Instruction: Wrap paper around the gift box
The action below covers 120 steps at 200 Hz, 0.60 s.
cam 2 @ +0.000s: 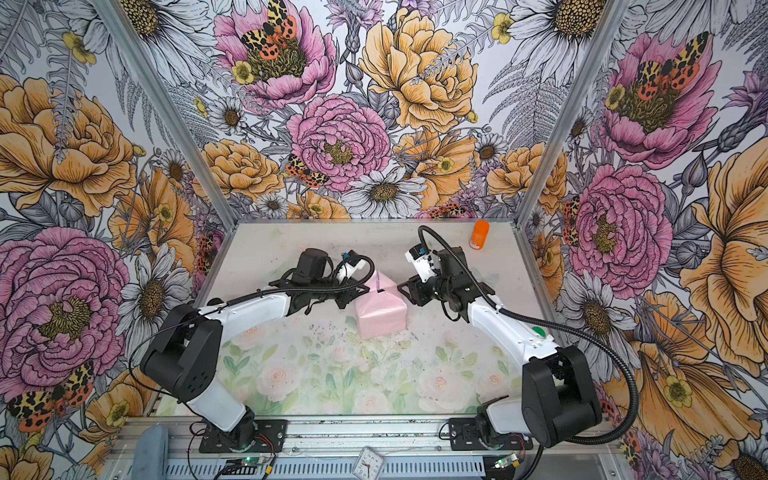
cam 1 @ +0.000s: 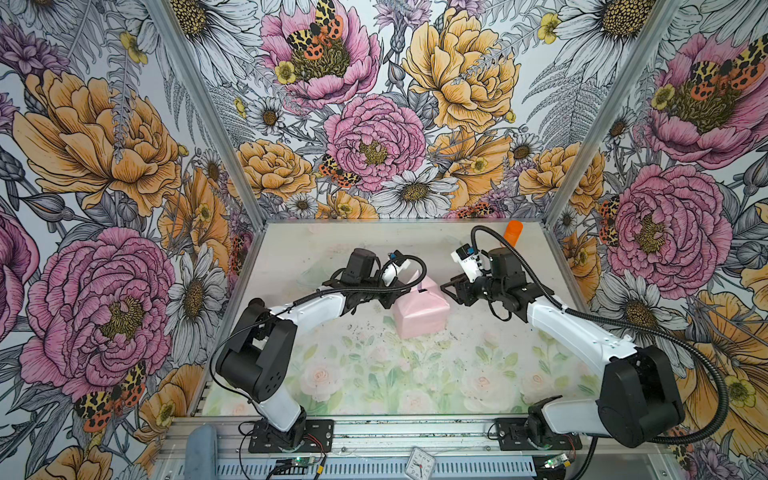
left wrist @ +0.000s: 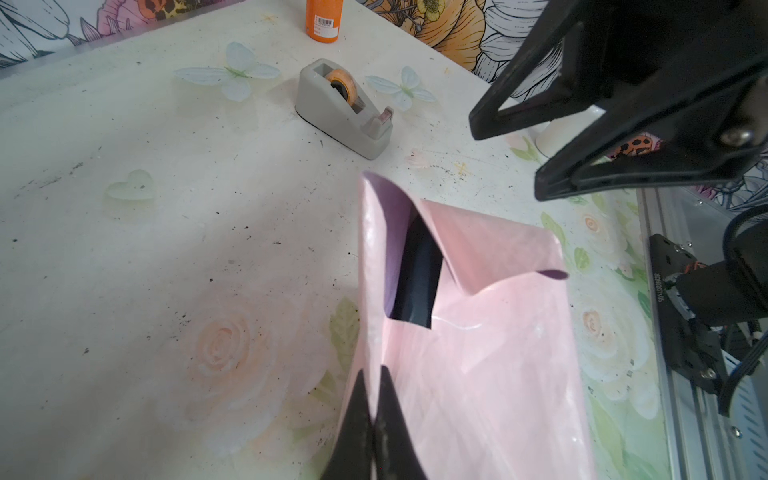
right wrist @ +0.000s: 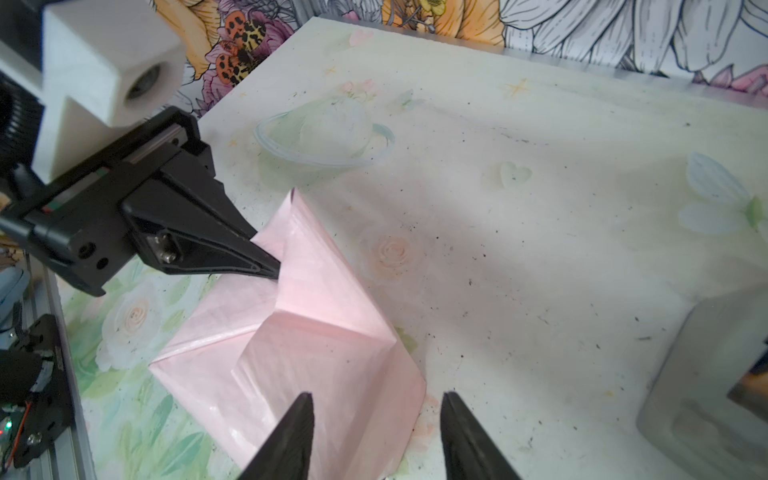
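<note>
Bench: pale floral-print top, scuffed, scattered with dark specks.

Parcel: the gift box sits about mid-bench, between the 2 grippers. It is almost wholly covered by the paper, pale pink face outward. In both top views it reads as a pink block with 1 flap raised at its far side. In the left wrist view the wrap gapes at 1 end. A strip of dark navy box shows through the opening, with the lilac inner face of the paper beside it. The flaps at that end stand loose, not flat against the box. Creases run across the pink faces.

Left gripper: 2 fingers pressed together, pinching a pink fold on the parcel's left side. The right wrist view agrees, with the tips buried in a crease of the paper.

Right gripper: jaws apart, nothing between them. In both top views it hangs just beside the parcel's upper right corner. The left wrist view shows clear bench between its tips and the paper, so no contact.

Other items: grey tape dispenser, roll with an orange core, stands on the bench between the parcel and an orange bottle. The bottle stands near the far right corner. In both top views the right arm hides the dispenser.
</note>
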Each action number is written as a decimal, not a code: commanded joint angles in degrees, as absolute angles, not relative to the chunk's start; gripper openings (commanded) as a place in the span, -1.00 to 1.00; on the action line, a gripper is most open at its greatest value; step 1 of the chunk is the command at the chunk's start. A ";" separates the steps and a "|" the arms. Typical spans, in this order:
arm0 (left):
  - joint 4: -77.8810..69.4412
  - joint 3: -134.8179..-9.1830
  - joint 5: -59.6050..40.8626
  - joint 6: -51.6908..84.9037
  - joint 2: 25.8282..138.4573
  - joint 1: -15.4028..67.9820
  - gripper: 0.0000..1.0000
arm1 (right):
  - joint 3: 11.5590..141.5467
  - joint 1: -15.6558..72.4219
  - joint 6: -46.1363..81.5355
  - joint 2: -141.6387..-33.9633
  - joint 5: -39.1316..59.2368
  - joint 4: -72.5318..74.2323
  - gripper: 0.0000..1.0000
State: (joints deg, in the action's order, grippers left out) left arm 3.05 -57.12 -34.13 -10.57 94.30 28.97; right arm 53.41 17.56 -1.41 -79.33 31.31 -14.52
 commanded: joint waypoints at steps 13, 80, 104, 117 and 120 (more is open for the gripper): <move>5.11 -58.18 -34.26 -11.96 93.91 29.68 -0.91 | 57.29 16.63 -9.72 -84.22 38.29 -12.67 0.02; 5.47 -58.53 -34.86 -12.66 94.23 29.70 -0.91 | 59.85 16.52 -11.97 -91.39 44.02 -12.75 -0.01; 5.41 -58.49 -35.32 -12.94 94.22 29.74 -0.90 | 60.39 16.61 -12.46 -93.04 45.47 -12.81 -0.06; 5.16 -58.54 -35.66 -13.10 94.27 29.65 -0.88 | 60.45 16.63 -12.86 -93.49 46.45 -12.75 -0.08; 5.07 -58.54 -35.80 -13.16 94.30 29.67 -0.88 | 60.48 16.66 -12.99 -93.57 46.65 -12.82 -0.09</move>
State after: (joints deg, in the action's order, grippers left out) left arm 3.66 -57.45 -34.22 -11.44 94.30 29.04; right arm 58.52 16.80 -11.16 -92.38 43.44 -13.91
